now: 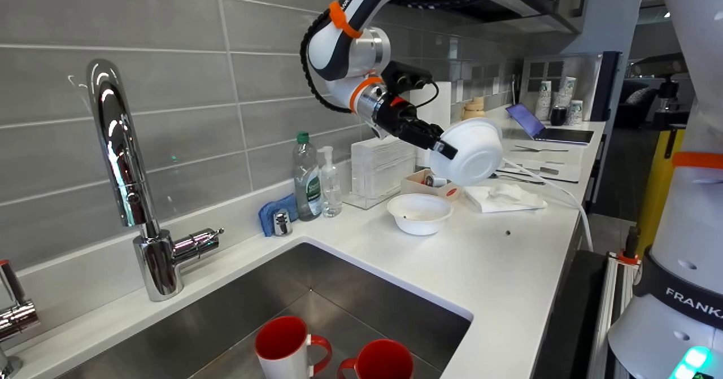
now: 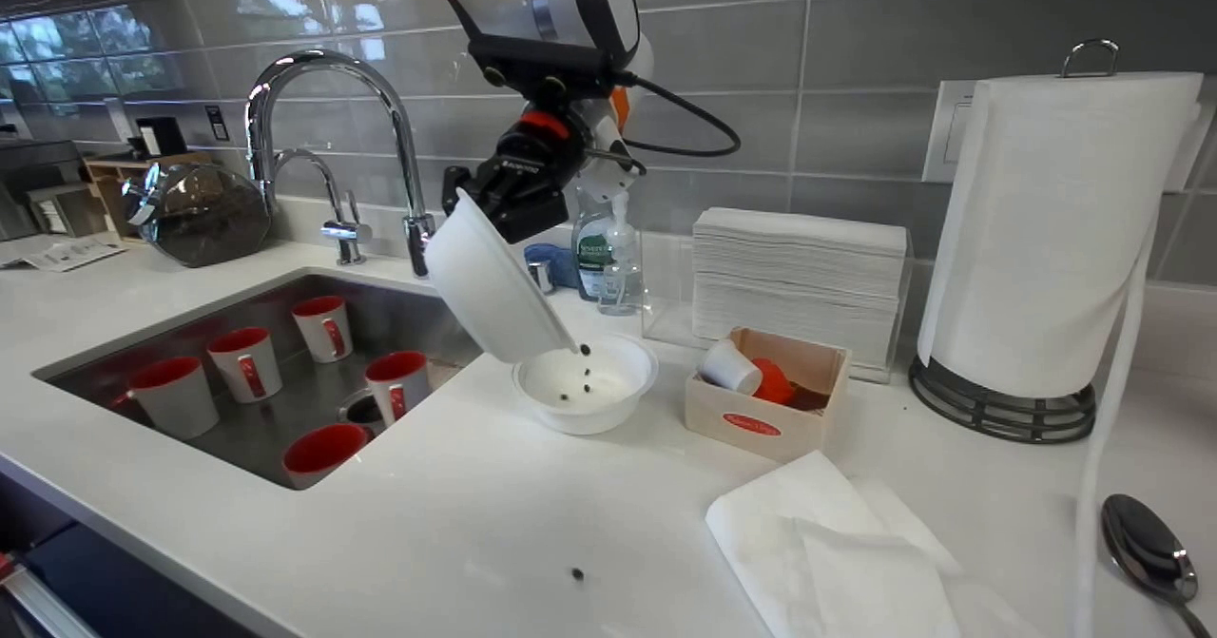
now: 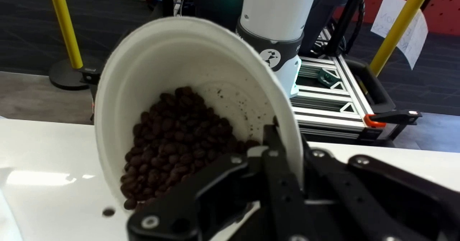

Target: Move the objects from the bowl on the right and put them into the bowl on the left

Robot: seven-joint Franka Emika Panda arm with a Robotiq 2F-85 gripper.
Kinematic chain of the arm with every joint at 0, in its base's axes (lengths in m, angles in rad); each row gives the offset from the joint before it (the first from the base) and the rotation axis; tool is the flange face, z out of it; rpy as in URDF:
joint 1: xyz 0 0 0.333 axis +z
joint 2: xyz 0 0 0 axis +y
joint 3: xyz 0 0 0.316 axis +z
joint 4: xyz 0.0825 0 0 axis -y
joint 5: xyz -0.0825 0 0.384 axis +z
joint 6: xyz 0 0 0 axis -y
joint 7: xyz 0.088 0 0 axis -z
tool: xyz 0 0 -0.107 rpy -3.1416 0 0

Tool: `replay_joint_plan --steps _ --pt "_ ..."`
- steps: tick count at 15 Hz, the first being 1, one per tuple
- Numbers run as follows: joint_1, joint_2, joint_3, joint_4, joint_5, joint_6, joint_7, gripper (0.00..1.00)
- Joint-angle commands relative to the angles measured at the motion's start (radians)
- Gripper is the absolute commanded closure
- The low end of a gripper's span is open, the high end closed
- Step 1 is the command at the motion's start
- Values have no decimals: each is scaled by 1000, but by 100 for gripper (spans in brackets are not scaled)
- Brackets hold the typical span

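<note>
Tool (image 3: pixel 287 140) clamped on rim of tilted bowl (image 2: pixel 490 281), leaving mouth free to pour, it seems. Dark beans (image 3: pixel 172 147) heaped toward low lip; few lie in lower bowl (image 2: pixel 585 419), presumably set to catch. Stray bean (image 2: pixel 577 573) on surface (image 2: pixel 456 524): tip slowly.

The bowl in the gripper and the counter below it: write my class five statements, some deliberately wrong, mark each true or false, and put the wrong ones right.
1. The gripper holds a tilted bowl. True.
2. That bowl is empty. False: it holds many dark beans.
3. A stray bean lies on the counter, outside the lower bowl. True.
4. The lower bowl is upside down. False: it stands upright on the counter.
5. Mugs with red insides sit in the sink. True.
</note>
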Motion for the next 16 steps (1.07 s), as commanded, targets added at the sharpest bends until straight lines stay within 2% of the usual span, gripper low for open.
replay_joint_plan --steps 1,11,16 --pt "-16 69 12 96 31 -74 2 100" --pt "1 170 55 221 40 -82 -1 100" --pt "-4 210 62 247 27 -90 -17 100"
